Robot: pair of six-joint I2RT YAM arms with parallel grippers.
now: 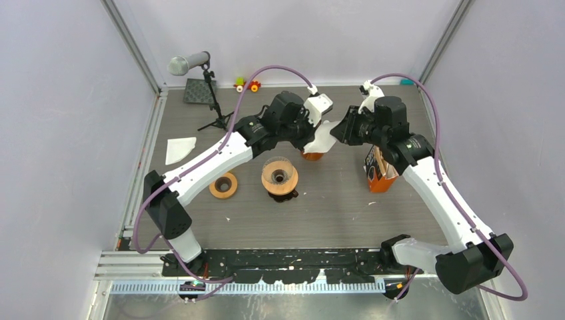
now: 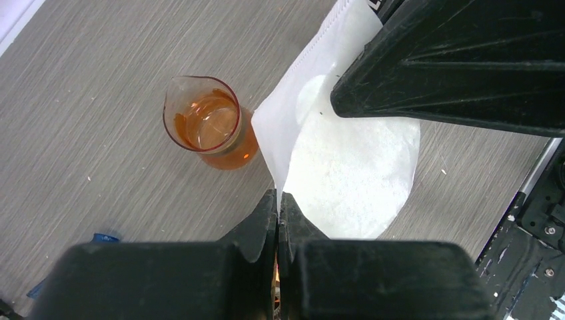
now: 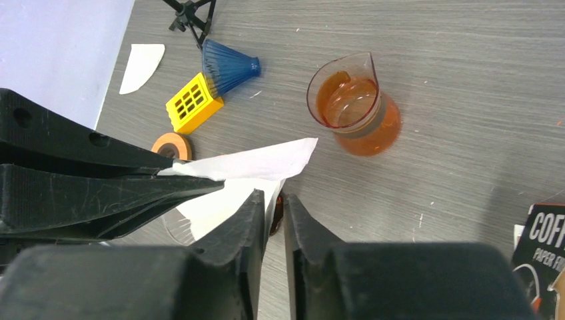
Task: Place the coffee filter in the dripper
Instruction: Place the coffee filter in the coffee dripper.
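The white coffee filter [image 1: 325,139] hangs in the air between both grippers, above the table's middle back. My left gripper [image 1: 314,133] is shut on its folded edge, as the left wrist view [image 2: 276,200] shows, with the filter [image 2: 353,167] spreading beyond. My right gripper [image 1: 338,131] faces it. In the right wrist view its jaws [image 3: 272,197] stand a narrow gap apart with one filter layer [image 3: 253,163] running between them. The clear dripper [image 1: 280,175] stands on its brown base, in front of and below the filter, empty.
A glass carafe [image 1: 313,155] with orange liquid stands under the filter. An orange ring [image 1: 223,185] lies left of the dripper. A spare filter [image 1: 180,150] lies at left. A filter box [image 1: 380,173] stands at right. A microphone tripod [image 1: 213,100] stands at back left.
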